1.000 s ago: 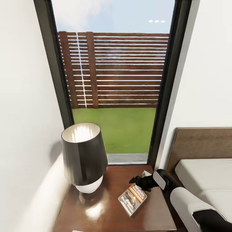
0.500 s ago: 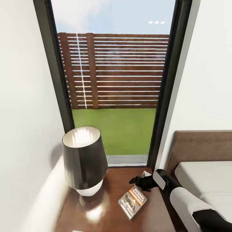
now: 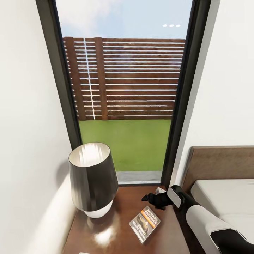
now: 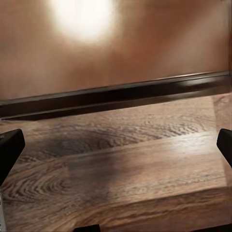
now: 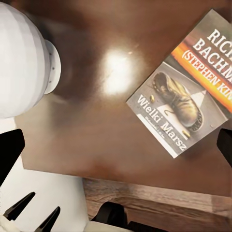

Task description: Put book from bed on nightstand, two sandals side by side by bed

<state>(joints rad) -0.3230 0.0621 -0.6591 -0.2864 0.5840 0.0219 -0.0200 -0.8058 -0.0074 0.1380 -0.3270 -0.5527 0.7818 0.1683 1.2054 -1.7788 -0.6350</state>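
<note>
The book (image 3: 145,224) lies flat on the nightstand (image 3: 120,234) just below the right gripper (image 3: 150,198), fingers apart and empty, so fetching the sandals likely comes next.

White rounded right forearm shell (image 3: 203,220), black elbow section, black wrist, black fingers (image 3: 150,197)

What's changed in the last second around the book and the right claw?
Little. The whole head view has slid down a bit, so the camera moved. The right claw has lifted slightly off the book, open and empty. The book stays flat on the nightstand beside the lamp.
</note>
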